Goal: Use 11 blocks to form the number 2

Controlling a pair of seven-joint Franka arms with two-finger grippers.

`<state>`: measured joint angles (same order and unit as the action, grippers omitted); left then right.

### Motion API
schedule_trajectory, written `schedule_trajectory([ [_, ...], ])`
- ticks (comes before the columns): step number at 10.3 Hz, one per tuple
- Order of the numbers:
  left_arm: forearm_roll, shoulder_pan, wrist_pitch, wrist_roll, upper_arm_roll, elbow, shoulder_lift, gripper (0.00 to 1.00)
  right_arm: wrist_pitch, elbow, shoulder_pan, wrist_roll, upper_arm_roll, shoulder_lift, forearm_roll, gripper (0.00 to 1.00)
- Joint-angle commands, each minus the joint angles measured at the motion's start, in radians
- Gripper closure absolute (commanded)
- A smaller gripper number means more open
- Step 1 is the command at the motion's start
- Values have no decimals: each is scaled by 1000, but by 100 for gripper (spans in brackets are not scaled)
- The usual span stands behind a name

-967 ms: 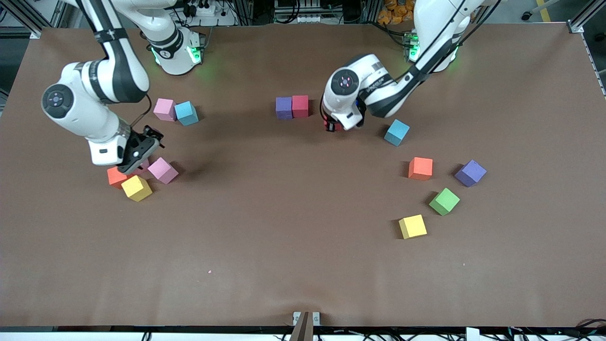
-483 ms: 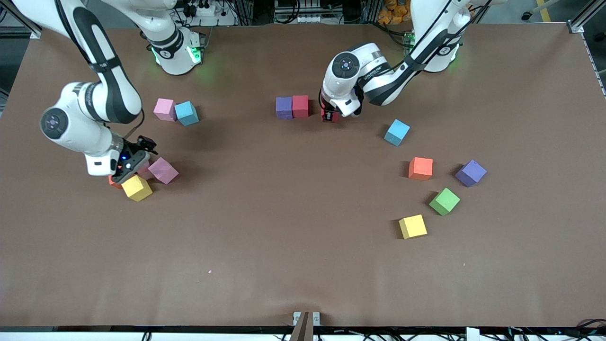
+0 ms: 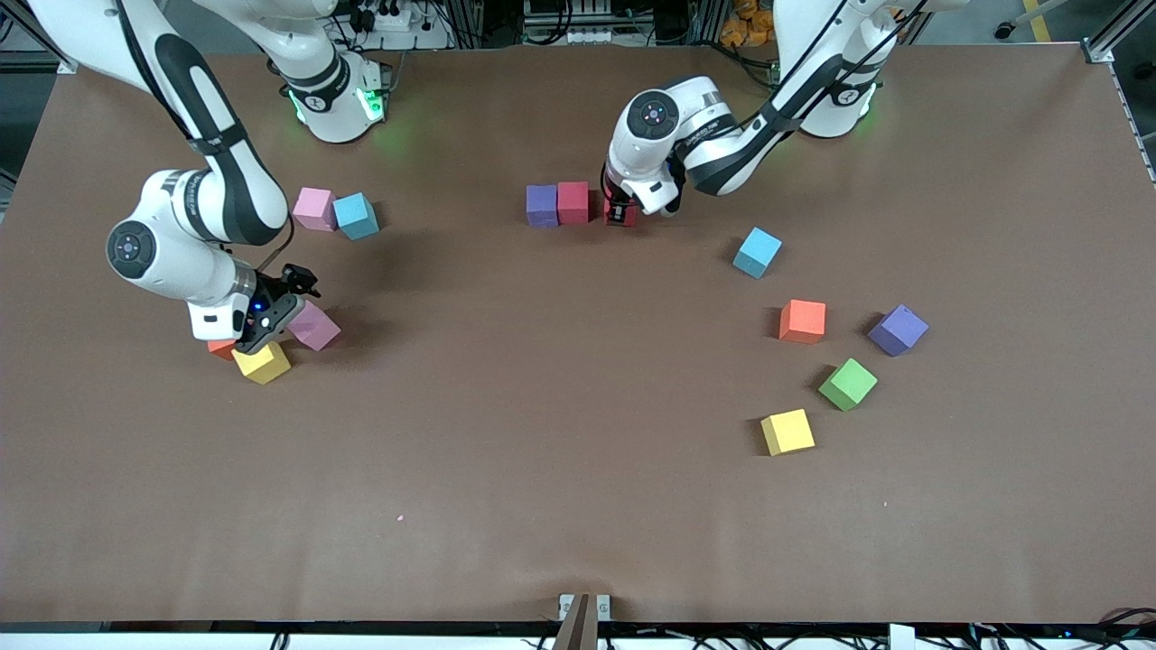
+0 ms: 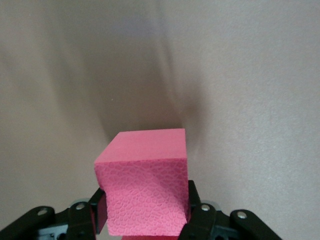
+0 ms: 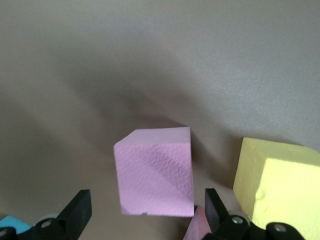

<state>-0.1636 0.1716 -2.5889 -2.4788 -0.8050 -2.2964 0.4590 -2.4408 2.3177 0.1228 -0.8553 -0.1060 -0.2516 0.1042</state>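
Jaws of the left gripper (image 3: 619,215) clamp a red block (image 4: 144,187), now lowered beside the purple-red pair (image 3: 557,204), starting the digit's row. Right gripper (image 3: 262,325), jaws wide, is descending toward a pink block (image 5: 155,172).

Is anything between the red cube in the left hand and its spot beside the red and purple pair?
Nothing visible. The left hand, shut on the red cube, is right beside the placed red cube that touches the purple cube; only a narrow strip of bare table separates them.

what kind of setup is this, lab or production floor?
Most likely a robotics lab. Two Franka arms are bolted along one edge of a brown-covered table, foam blocks such as a green block lie scattered on it, and aluminium framing and cabling surround it.
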Motion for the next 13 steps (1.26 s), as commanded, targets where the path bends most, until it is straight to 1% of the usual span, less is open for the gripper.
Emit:
schedule_trajectory([
  [1,4,23,-13,-28,15,21,26,57,-40,-1,-3,5,-3,-49,15,0],
  [3,4,72,-11,-43,70,40,36,57,-59,-1,-2,5,-4,-70,15,0],
  [5,4,155,-11,-69,142,67,49,57,-75,-3,-2,5,-7,-86,15,0],
  [6,4,163,-11,-71,148,71,50,57,-75,-4,-2,1,-9,-86,15,4],
  [7,4,164,-11,-74,148,71,50,57,-75,-4,-2,-7,-9,-86,15,14],
  [10,4,167,-11,-94,148,72,50,57,-64,-4,-3,-8,-15,-83,15,49],
  [11,6,175,-13,-100,148,74,50,57,-60,-6,-3,-5,-30,-75,15,54],
  [12,4,186,-13,-121,148,74,50,57,-57,-9,-3,4,-49,-57,14,55],
  [13,4,187,-13,-127,148,74,50,57,-31,-14,-5,8,-52,-42,14,57],
])
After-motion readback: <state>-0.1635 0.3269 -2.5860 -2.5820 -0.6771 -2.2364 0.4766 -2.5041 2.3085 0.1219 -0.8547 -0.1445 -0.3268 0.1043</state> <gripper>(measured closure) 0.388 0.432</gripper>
